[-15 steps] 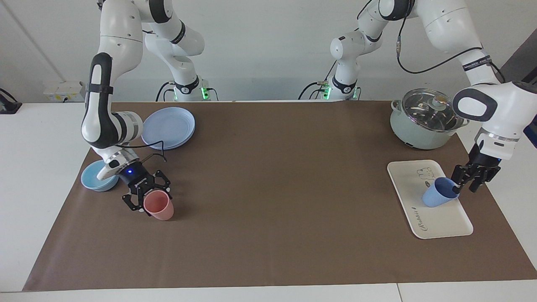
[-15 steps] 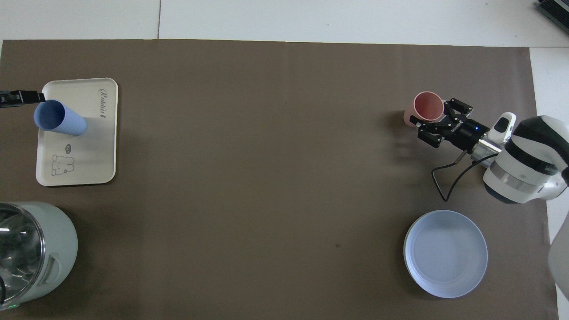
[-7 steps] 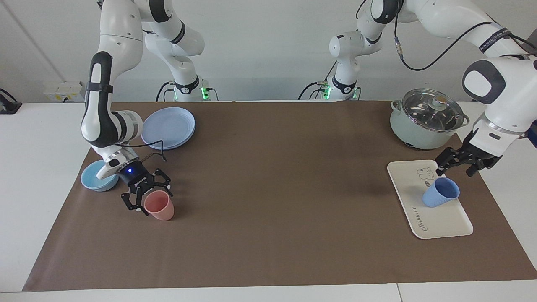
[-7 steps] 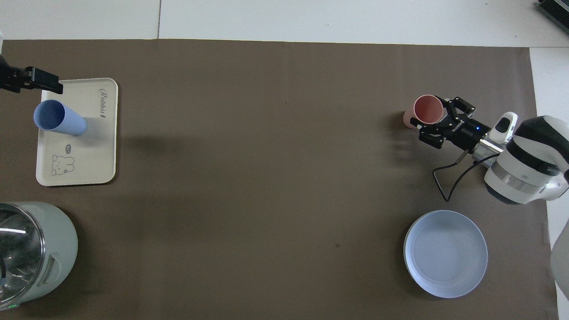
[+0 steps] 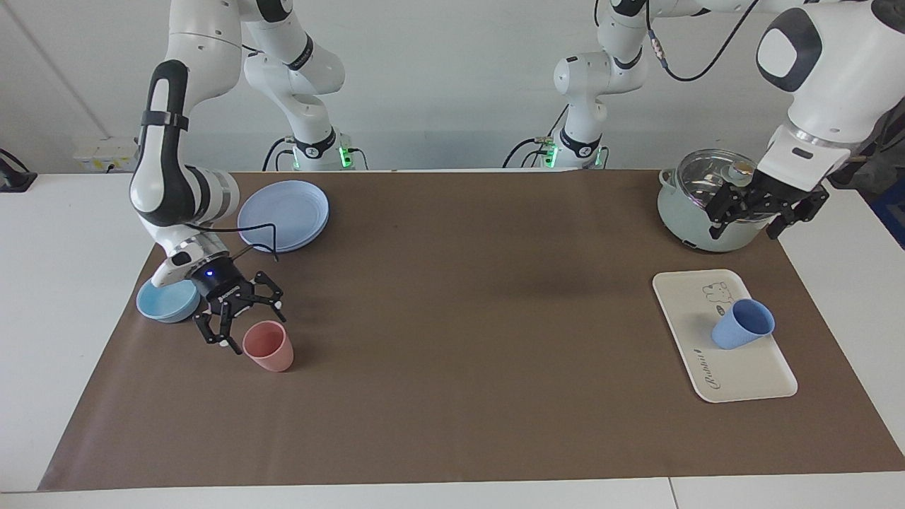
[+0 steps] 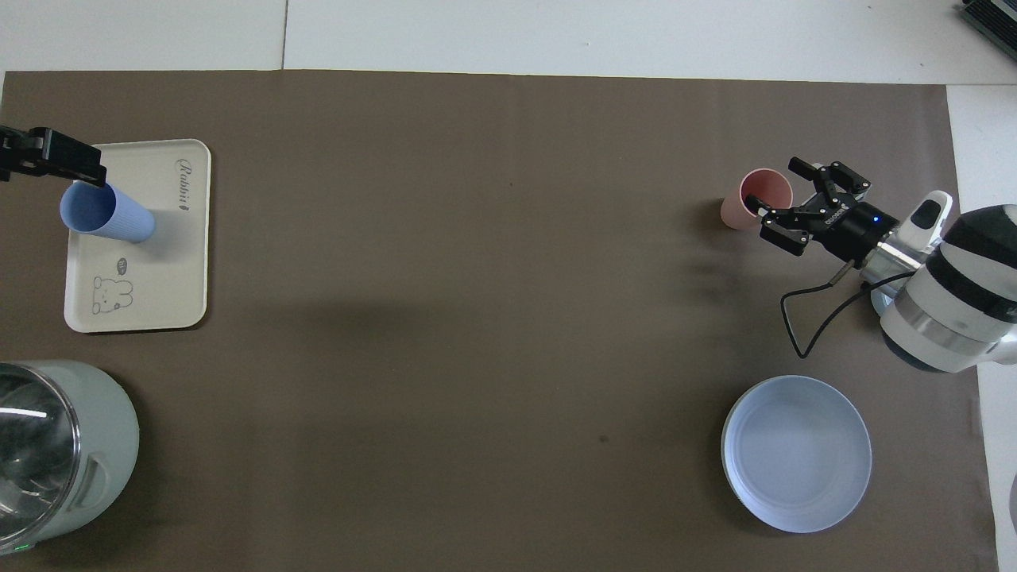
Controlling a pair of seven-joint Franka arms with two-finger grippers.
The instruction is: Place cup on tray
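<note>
Standing on the tray, the cup sits mouth-up near the tray's edge toward the left arm's end of the table; by the look of it the placing is done and the step in hand is the retreat; the left gripper hangs high in the air over the tray, fingers apart and holding nothing, well clear of the cup; to do the retreat well, I judge that it should climb straight up and away and not sweep low over the tray, since a light tumbler this close to the edge would tip off at a small knock; the cup's long axis runs from base to rim, close to upright, and in the facing view it leans a little toward the left arm's end of the table, though how much of that is the camera's slant I cannot tell; its open mouth points up, its narrower base rests on the tray, beside the bear print; outward from there, at the right arm's end of the table, the right gripper is low, just beside the pink cup, fingers spread and not clamped on it; the bowl lies near that gripper, and the plate nearer to the robots
</note>
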